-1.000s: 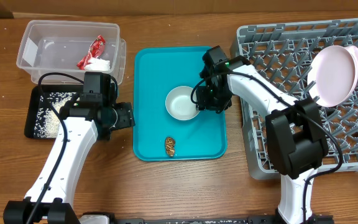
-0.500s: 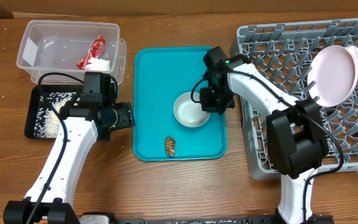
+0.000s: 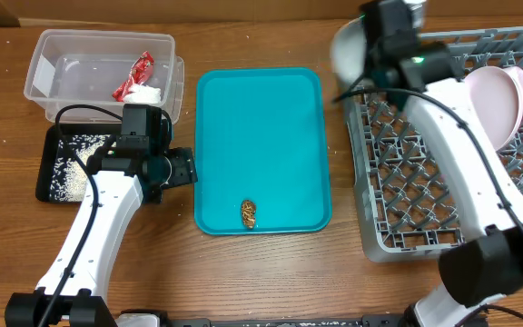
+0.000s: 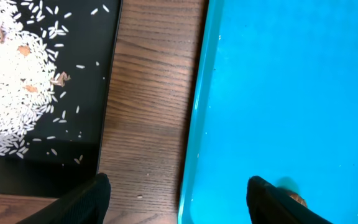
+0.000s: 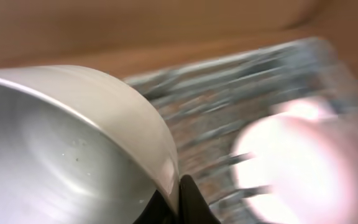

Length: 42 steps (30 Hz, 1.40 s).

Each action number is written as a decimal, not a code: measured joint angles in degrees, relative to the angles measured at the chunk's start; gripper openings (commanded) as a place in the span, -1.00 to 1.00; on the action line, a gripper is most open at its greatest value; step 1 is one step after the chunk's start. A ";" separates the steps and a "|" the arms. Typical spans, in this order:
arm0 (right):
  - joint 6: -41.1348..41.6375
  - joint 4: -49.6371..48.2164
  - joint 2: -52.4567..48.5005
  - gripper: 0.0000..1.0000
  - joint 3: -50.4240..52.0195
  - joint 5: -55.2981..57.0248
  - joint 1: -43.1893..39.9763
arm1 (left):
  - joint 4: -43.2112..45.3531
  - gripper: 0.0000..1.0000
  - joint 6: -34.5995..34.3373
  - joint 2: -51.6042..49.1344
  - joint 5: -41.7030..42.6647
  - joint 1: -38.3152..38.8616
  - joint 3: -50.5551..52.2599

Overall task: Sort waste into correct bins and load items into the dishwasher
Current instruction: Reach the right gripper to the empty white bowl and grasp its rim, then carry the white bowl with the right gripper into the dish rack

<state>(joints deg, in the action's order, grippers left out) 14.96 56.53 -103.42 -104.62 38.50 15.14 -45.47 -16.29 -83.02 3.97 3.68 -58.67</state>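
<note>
1. The right claw pinches the rim of the white bowl and holds it in the air at the far left corner of the grey rack.
2. It should carry the bowl inward to free pegs, well clear of the pink plate.
3. It should tip the bowl on edge between pegs, lower it slowly, and release only once it is seated.
4. The left claw gapes wide and empty above the surface between the black tray and the teal tray. It is best parked there.

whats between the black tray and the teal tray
Just a bare strip of table, shown in the left wrist view between the black tray and the teal tray.
</note>
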 measured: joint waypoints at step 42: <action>16.63 8.66 -14.86 -0.59 12.79 20.74 -0.11 | 0.35 0.49 0.00 0.00 0.00 0.00 0.00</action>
<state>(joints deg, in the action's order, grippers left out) 31.59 65.19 -118.28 -91.83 59.24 15.03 -45.12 -16.29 -83.02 3.97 3.68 -58.67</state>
